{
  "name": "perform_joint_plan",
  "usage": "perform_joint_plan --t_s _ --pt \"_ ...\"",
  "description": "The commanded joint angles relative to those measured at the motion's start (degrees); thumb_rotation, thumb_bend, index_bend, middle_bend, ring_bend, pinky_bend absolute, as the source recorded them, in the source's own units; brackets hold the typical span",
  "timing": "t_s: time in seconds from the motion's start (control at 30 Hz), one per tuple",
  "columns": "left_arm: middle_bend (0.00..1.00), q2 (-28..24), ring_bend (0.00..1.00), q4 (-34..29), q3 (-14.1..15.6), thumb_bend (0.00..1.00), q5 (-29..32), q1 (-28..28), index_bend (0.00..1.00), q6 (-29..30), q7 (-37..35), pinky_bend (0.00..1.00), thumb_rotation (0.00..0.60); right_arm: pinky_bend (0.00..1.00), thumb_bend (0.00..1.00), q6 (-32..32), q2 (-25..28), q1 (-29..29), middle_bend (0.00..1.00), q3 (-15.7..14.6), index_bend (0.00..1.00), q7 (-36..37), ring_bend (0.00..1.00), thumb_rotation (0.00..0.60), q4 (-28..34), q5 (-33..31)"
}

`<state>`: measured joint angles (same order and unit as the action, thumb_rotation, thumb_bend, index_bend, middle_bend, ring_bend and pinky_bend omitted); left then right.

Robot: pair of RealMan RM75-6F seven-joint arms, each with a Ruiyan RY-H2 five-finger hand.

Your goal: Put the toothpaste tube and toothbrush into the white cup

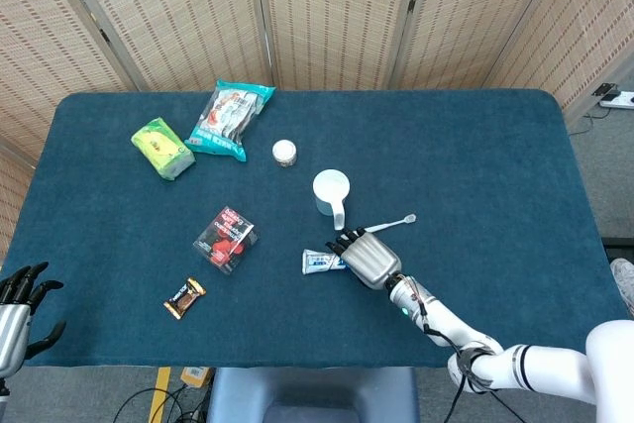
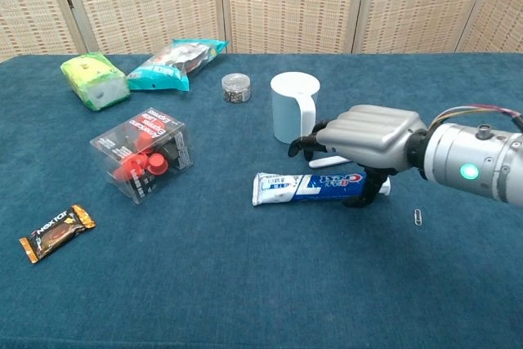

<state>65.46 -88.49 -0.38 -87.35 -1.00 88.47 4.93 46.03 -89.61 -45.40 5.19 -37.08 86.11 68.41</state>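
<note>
The toothpaste tube [image 2: 304,188] [image 1: 321,262] lies flat on the blue table, cap end to the right. My right hand [image 2: 368,138] [image 1: 363,256] hovers low over its cap half, fingers arched across the far side and thumb down at the near side; the tube still rests on the cloth. Just behind the hand lies the white toothbrush [image 1: 387,226], and only a short piece of it [image 2: 330,161] shows in the chest view. The white cup [image 2: 292,108] [image 1: 332,190] stands upright beyond them, handle toward me. My left hand [image 1: 17,306] hangs off the table's near left corner, fingers spread, holding nothing.
A clear box of red items [image 2: 145,153], a chocolate bar [image 2: 55,231], a green packet [image 2: 94,79], a teal snack bag [image 2: 176,61] and a small jar [image 2: 236,87] lie to the left and behind. A paper clip [image 2: 418,217] lies right of the tube.
</note>
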Motion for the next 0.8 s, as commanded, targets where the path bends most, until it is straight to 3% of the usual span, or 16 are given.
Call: perform_joint_plan --t_s 0.03,0.23,0.6,0.8 --pt "0.15 -0.03 0.12 0.11 0.05 0.31 0.02 0.12 0.35 0.10 -0.12 0.19 0.600 0.29 0.17 -1.11 -1.89 -1.25 0.24 0.05 0.17 -0.94 0.15 0.600 -1.81 -1.76" --pt "0.15 -0.08 0.12 0.58 0.09 0.31 -0.10 0.50 0.35 0.65 -0.85 0.19 0.600 0.29 0.17 -1.91 -3.52 -2.53 0.25 -0.70 0.21 -1.43 0.15 0.600 -2.93 -2.94" --pt "0.15 -0.02 0.12 0.40 0.15 0.31 -0.39 0.46 0.35 0.47 -0.55 0.19 0.600 0.29 0.19 0.27 2.76 -0.36 0.29 -6.38 0.27 -0.02 0.18 0.600 4.16 2.56" --pt "0.15 0.11 0.12 0.02 0.11 0.31 -0.90 0.02 0.35 0.13 -0.26 0.19 0.600 0.29 0.23 2.51 1.37 0.04 0.29 -5.99 0.31 0.78 0.18 0.600 0.98 4.68"
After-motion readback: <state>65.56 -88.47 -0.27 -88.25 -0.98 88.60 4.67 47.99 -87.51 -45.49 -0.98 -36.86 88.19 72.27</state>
